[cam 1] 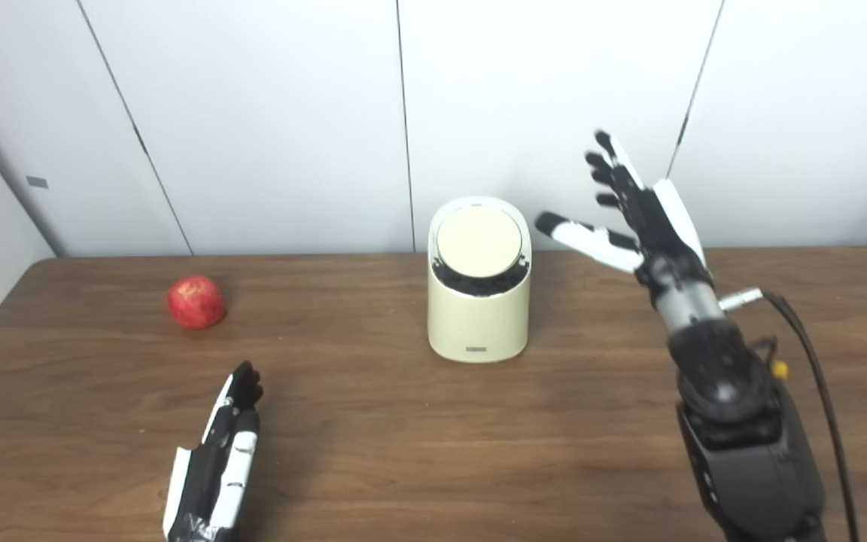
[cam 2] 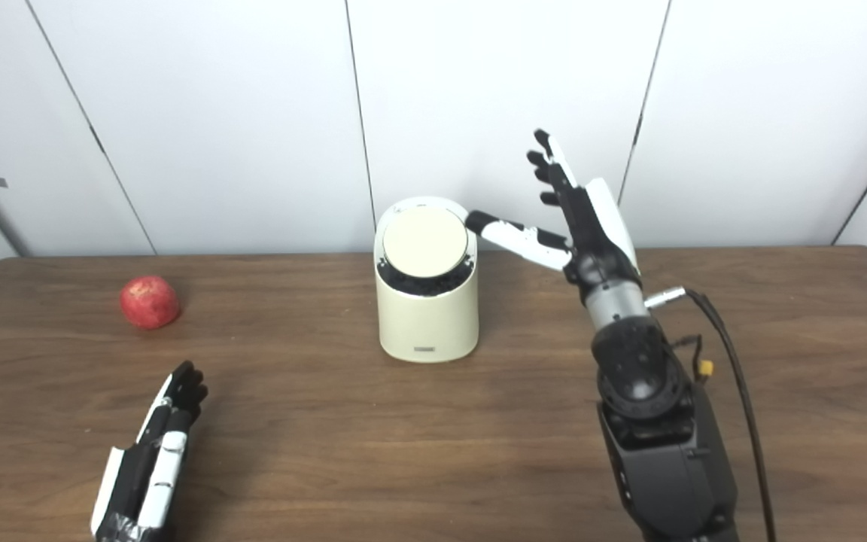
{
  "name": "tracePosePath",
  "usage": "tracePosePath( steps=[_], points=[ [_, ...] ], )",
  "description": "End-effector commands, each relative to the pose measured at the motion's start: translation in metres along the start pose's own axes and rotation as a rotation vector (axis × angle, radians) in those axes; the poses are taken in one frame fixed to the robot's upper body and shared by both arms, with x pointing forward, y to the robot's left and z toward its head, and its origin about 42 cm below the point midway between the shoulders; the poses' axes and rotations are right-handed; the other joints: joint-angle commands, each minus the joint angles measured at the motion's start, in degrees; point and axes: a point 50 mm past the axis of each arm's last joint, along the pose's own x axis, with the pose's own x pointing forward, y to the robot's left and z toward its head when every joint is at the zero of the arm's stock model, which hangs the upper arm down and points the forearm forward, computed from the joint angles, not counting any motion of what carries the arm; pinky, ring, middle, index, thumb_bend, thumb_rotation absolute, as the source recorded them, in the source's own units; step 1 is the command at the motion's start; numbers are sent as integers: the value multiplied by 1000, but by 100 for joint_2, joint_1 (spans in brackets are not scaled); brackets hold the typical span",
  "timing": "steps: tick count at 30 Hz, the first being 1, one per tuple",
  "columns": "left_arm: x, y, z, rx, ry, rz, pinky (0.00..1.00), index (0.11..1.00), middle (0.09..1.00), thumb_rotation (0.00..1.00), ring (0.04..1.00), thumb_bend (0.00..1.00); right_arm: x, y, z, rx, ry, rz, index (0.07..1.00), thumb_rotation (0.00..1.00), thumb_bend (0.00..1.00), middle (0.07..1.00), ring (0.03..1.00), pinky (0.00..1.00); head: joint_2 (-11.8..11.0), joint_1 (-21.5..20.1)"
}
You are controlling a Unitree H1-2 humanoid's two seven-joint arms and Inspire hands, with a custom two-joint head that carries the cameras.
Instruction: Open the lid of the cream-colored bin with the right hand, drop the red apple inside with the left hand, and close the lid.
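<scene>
Left eye view: a cream-colored bin [cam 1: 479,316] stands upright near the middle of a brown wooden table [cam 1: 433,452], toward its far edge. The bin's round lid [cam 1: 479,242] sits tilted toward the camera, with a dark band showing beneath its lower rim. The red apple [cam 1: 196,302] rests on the table well to the left of the bin, apart from both hands. The right hand [cam 1: 640,218] is raised above the table just right of the bin's top, fingers spread and holding nothing, thumb extended toward the lid. The left hand [cam 1: 223,444] lies low over the near left table, fingers straight and close together, empty, pointing toward the table's far edge.
</scene>
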Motion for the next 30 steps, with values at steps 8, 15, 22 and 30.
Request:
tracePosePath(
  steps=[8, 15, 22, 30],
  points=[
    [-25, -14, -5, -41, 54, 17, 1000, 981, 961, 795, 956, 459, 46, 2, 31, -174, -171, -60, 985, 445, 917, 908, 846, 693, 54, 35],
    [-27, -18, -5, -37, 46, 21, 987, 979, 955, 787, 949, 470, 67, 7, 33, -273, -206, -63, 951, 417, 945, 849, 789, 635, 86, 91],
    [-28, -20, -5, -57, 40, 23, 973, 979, 958, 779, 946, 466, 78, 12, 30, -375, -226, -44, 954, 325, 972, 910, 875, 755, 123, 98],
    [-29, -21, -3, -52, 40, 27, 967, 975, 954, 780, 940, 487, 76, 19, 23, -448, -262, 11, 971, 350, 965, 937, 920, 863, 170, 119]
  ],
)
